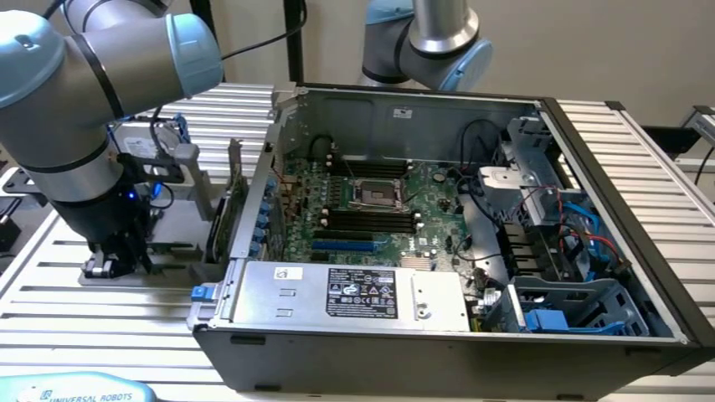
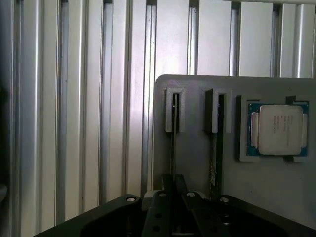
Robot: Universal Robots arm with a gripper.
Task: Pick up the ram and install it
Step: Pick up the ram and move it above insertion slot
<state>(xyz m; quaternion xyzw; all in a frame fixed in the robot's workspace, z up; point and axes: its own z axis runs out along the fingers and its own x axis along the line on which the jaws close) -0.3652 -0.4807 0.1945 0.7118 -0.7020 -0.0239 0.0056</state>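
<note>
Robot claw (image 1: 112, 266) sits low at a grey tray (image 2: 195, 148) on the slatted table (image 2: 74, 98), beside an open computer case (image 1: 447, 356). Its fingers are closed on the ram (image 2: 174, 143) (seen edge-on), which stands in a tray slot directly between them. A second stick (image 2: 214, 163) stands in the neighbouring slot.

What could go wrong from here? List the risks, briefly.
1. The gripper's jaws close on the ram's thin edge in its holder slot; an off-centre grip could let it tilt or slip when lifted.
2. A second stick stands in the neighbouring slot; a skewed lift might snag it.
3. A processor lies in the same holder; jolting it could shift the chip.
</note>
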